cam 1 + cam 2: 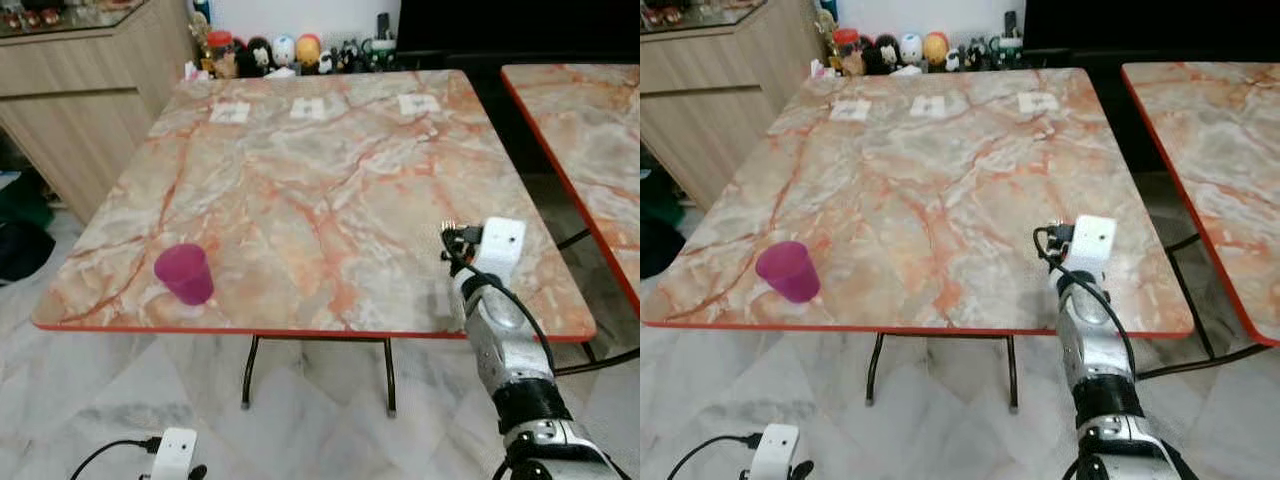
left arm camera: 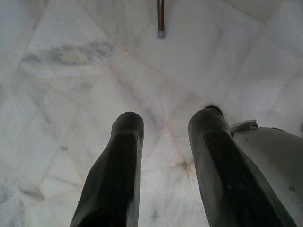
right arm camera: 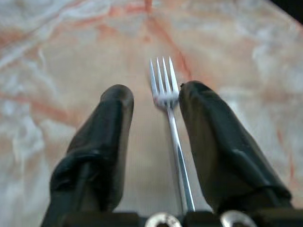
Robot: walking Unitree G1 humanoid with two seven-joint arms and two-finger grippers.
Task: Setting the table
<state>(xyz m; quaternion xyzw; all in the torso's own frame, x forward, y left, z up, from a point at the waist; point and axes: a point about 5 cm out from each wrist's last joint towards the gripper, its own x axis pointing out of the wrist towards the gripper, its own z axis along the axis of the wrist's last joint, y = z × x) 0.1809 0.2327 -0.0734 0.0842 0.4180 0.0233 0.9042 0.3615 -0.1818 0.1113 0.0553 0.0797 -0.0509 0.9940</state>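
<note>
Left eye view: a square folding table with a pink-and-grey marble-pattern top and red edge (image 1: pixel 330 190) stands on a pale marble floor (image 1: pixel 120 400); a translucent magenta plastic cup (image 1: pixel 184 273) stands upright near the table's front left corner; three small white cards (image 1: pixel 308 108) lie in a row near the far edge, with a line of small toy figurines (image 1: pixel 285 52) behind them; the right arm (image 1: pixel 505 330) reaches up over the table's front right part, its white wrist block above the top; a second table of the same pattern (image 1: pixel 590 140) stands to the right; a wooden cabinet (image 1: pixel 90 90) stands at far left.

Left wrist view: the left gripper (image 2: pixel 163 142) hangs above the floor, its two black fingers apart and holding nothing; a table leg's foot (image 2: pixel 161 19) shows beyond.

Right wrist view: the right gripper (image 3: pixel 154 101) hovers over the tabletop, fingers spread; a silver metal fork (image 3: pixel 170 127) lies between them, tines pointing away, close against one finger (image 3: pixel 213 137); whether it is gripped or resting on the table I cannot tell.
</note>
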